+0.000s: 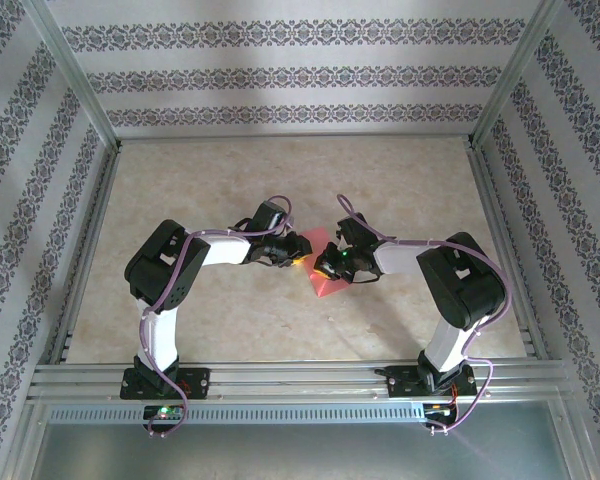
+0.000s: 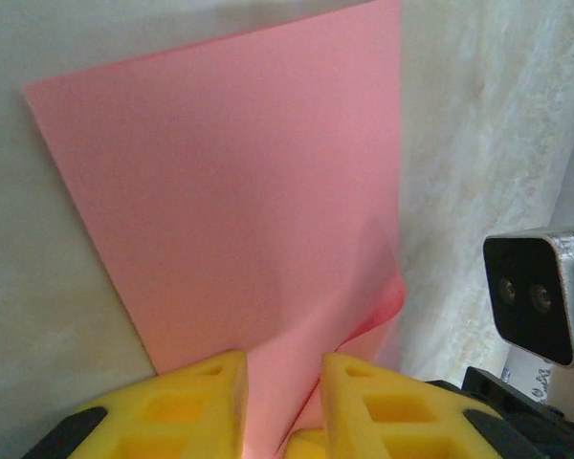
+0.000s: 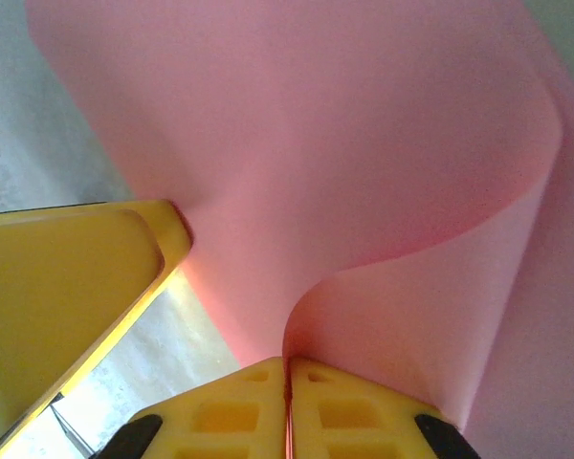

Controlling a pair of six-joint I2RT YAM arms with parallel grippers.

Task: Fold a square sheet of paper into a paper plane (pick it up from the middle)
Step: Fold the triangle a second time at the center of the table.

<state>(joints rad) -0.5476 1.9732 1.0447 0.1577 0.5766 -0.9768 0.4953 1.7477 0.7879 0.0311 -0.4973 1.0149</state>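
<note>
At table [image 1: 280, 180] ctr, R gripper [image 3: 287, 368] pinches curled square sheet of paper [image 1: 326, 281]; L gripper [image 2: 282, 368] at 9 o'clock, jaws apart astride it.

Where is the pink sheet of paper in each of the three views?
Top external: the pink sheet of paper shows at table centre, between the left gripper and the right gripper.
Left wrist: it fills the upper left and middle, above the left gripper's yellow fingers.
Right wrist: curled across most of the frame, pinched by the right gripper.
Shared landmark: the beige marbled tabletop.
</note>
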